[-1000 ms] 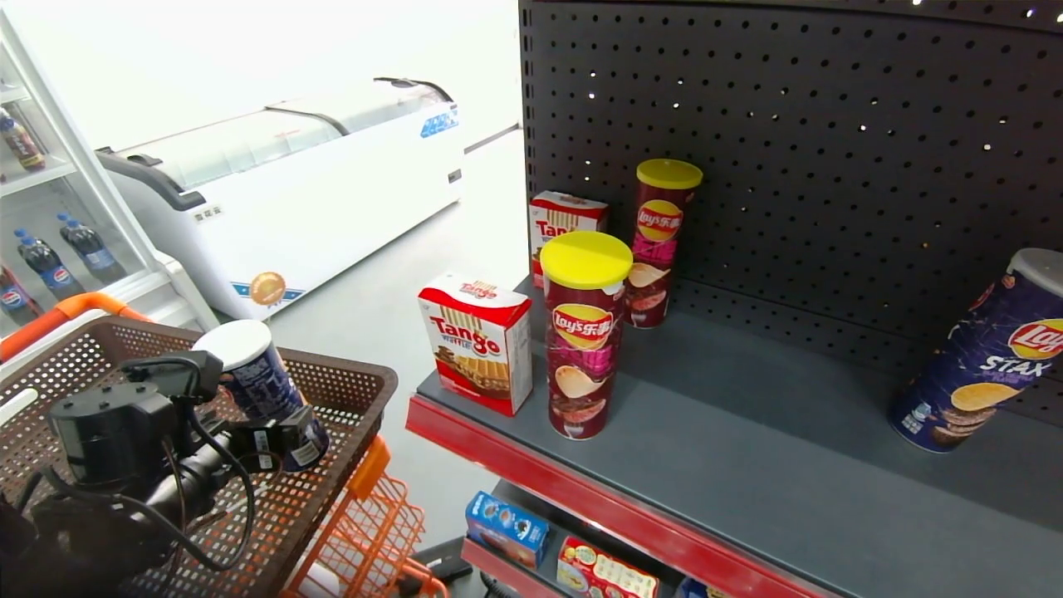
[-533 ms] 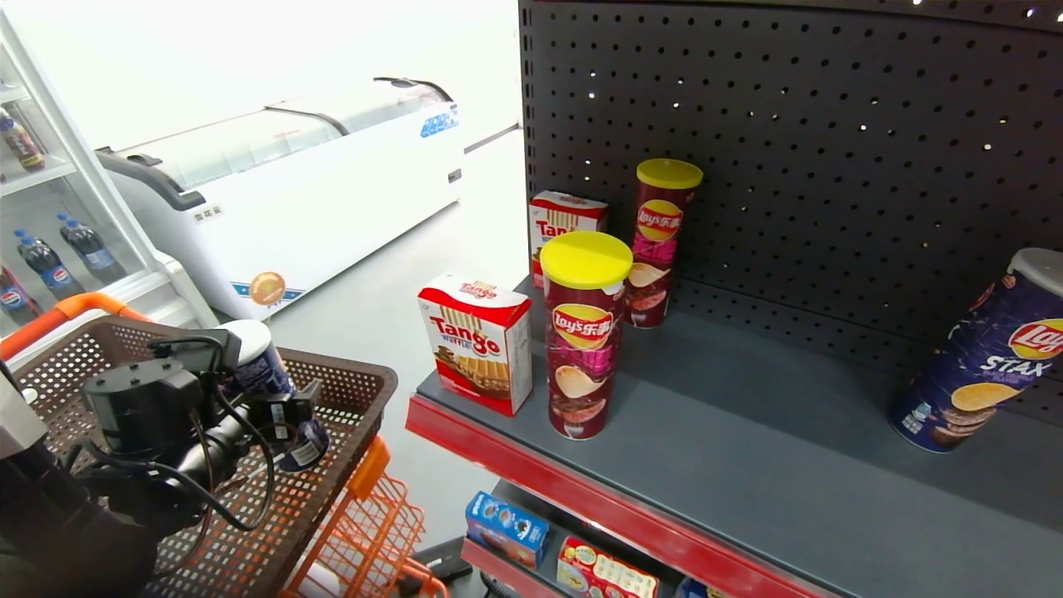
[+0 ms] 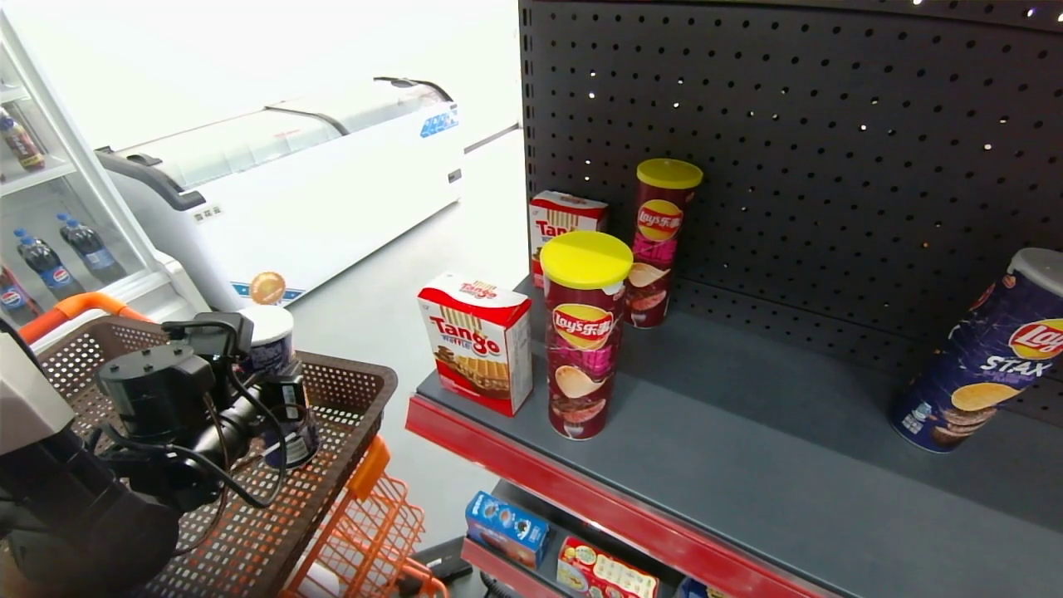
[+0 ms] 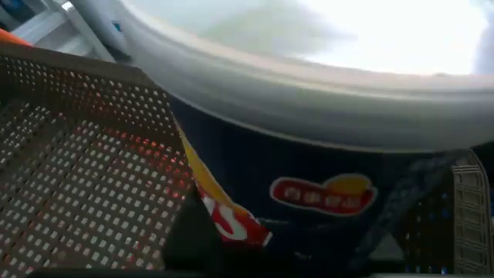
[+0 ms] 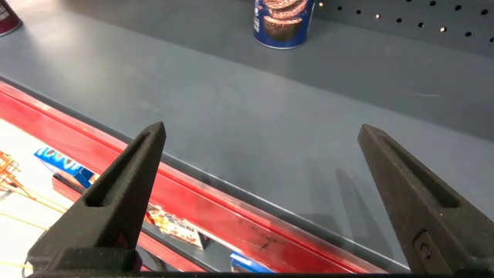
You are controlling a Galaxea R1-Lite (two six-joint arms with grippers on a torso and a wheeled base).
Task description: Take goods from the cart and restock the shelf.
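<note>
In the head view my left gripper is closing on a dark blue chip can with a white lid, nearly upright over the brown cart basket. The left wrist view has the same blue can up close, with the basket mesh behind it. My right gripper stands open above the grey shelf, nothing between its fingers. On that shelf a second blue can stands upright near the pegboard at the right.
Two red chip cans and two wafer boxes stand at the shelf's left end. The shelf has a red front lip; more goods lie on the lower shelf. A chest freezer stands behind the cart.
My left gripper is closing on the blue can, which has turned from tilted to nearly upright. The shelf goods have not moved.
</note>
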